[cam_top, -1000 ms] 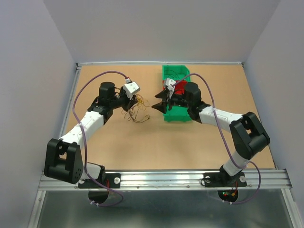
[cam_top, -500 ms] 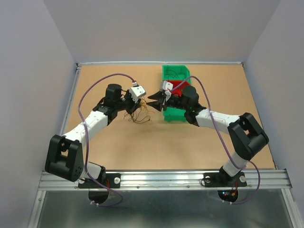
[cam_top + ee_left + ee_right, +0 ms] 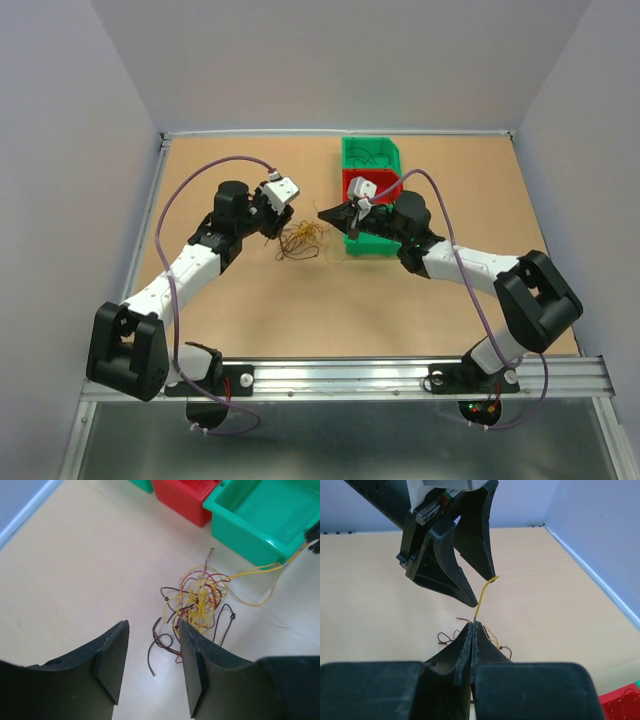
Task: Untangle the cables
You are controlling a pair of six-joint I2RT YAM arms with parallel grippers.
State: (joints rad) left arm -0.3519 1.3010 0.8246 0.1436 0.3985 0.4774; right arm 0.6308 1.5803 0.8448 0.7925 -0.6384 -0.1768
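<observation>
Left gripper (image 3: 152,630) fingers parted, gripping nothing, hovering just short of the cables (image 3: 200,602) tangle. Right gripper (image 3: 472,625) fingers pinched tight on one yellow strand (image 3: 482,597).

Hemmed-in cables (image 3: 300,240) between left gripper (image 3: 152,625) and green bin (image 3: 372,243)

The cables (image 3: 300,240) are lying in a tangle on the table (image 3: 400,310), between the left gripper (image 3: 272,216) on their left and the right gripper (image 3: 322,213) on their right. Just right of the tangle, three bins are standing in a row: the near bin (image 3: 372,241), the middle bin (image 3: 386,182) behind it, and the far bin (image 3: 370,152) behind that.
</observation>
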